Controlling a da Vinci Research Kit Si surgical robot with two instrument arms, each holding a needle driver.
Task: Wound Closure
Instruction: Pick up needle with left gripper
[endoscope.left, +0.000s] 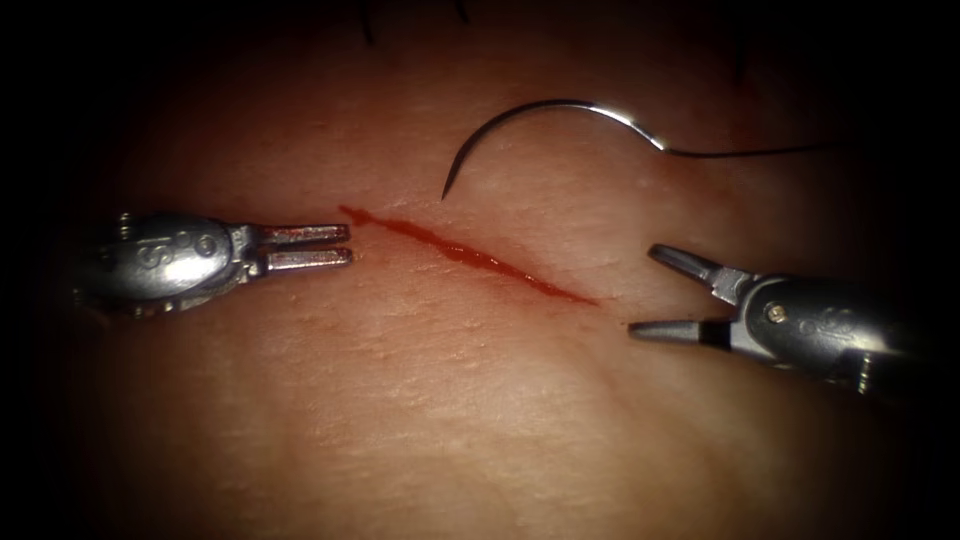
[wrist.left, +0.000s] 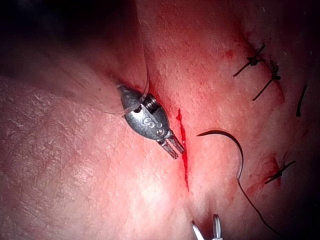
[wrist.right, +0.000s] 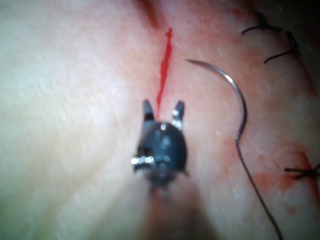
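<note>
In the endoscope view, our left tool (endoscope.left: 335, 246) sits at nine o'clock of the cut (endoscope.left: 470, 255), jaws slightly parted and empty; our right tool (endoscope.left: 668, 292) at four o'clock is spread wide, holding nothing. The needle (endoscope.left: 545, 120) lies free on the tissue (endoscope.left: 450, 400) at twelve o'clock, its thread (endoscope.left: 750, 153) trailing toward three. The wrist views show the same, with knotted stitches (wrist.left: 255, 61) beyond. We judge that a clean pickup calls for gripping mid-curve, away from the tip.
</note>
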